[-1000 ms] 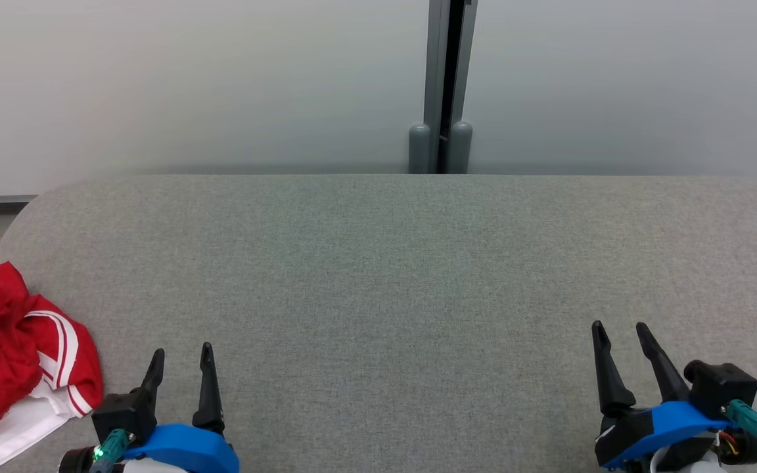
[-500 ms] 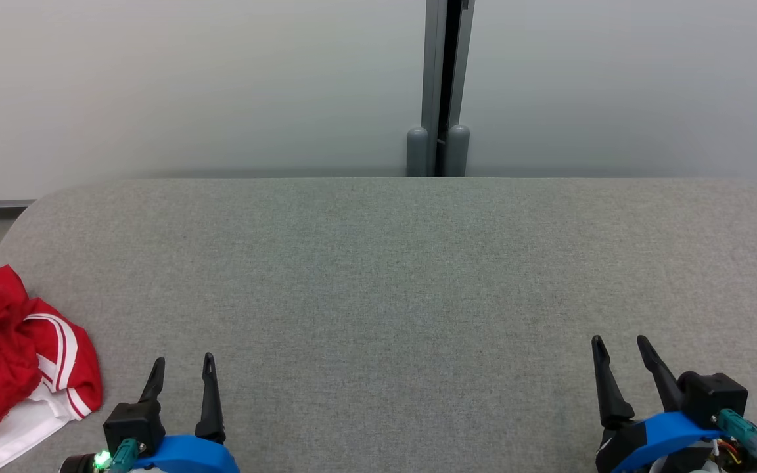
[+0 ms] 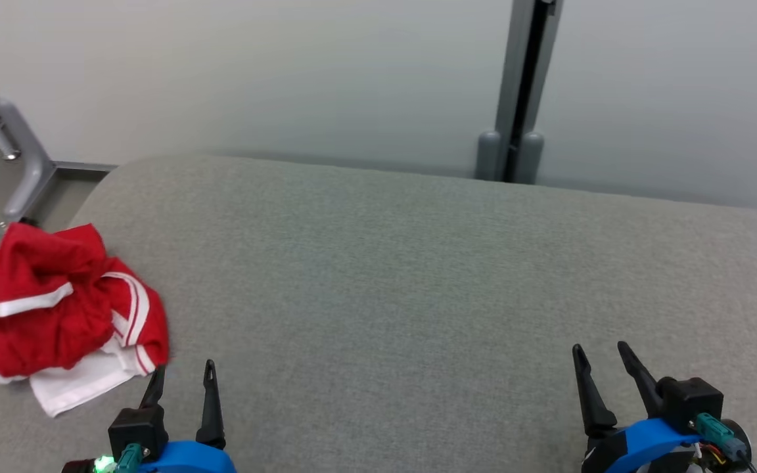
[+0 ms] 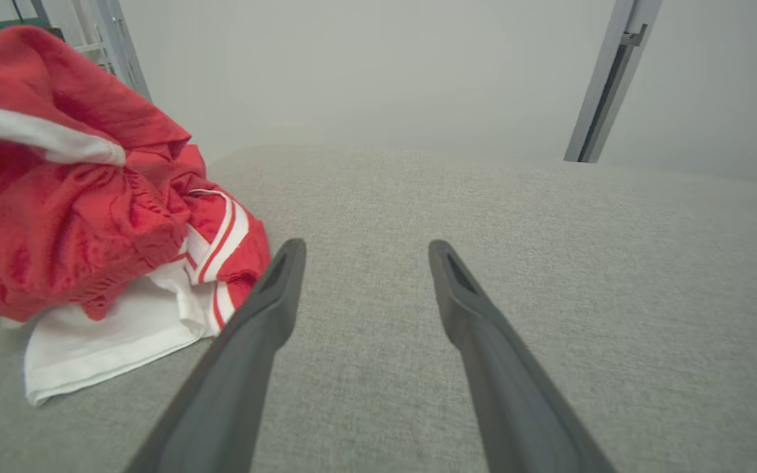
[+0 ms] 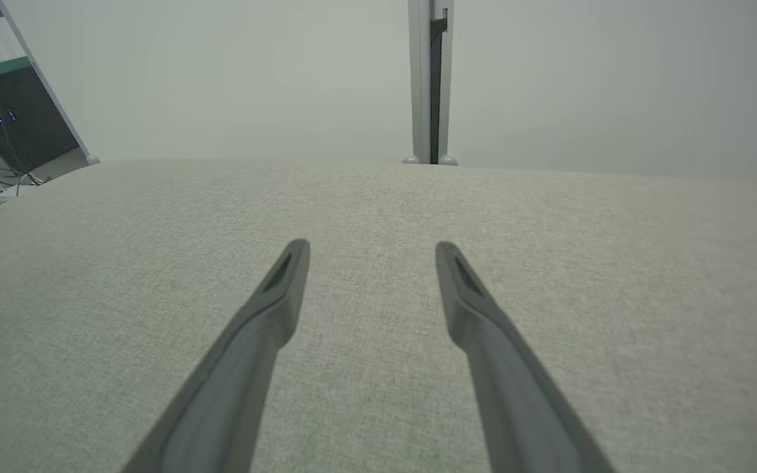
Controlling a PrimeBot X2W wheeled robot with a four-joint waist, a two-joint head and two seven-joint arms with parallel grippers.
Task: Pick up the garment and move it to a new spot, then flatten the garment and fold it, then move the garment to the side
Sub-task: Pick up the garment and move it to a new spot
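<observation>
A wide grey, cloth-covered surface (image 3: 418, 276) stretches ahead of the robot. A crumpled red garment with white stripes and a white underlayer (image 3: 56, 309) lies heaped at its left edge, towards the front.

The left hand (image 3: 184, 366) hovers low just beside the heap's right hem. Its two dark fingers are apart with nothing between them. The outer fingertip is close against the striped edge, but whether it touches cannot be told. The right hand (image 3: 599, 346) sits well apart at the front right, its fingers also spread and empty.

The first step, picking the garment up, appears not yet done. The next move probably calls for the left hand to shift left over a raised red fold. It should then come down and pinch a thick bunch, since thin loose cloth may slip.
</observation>
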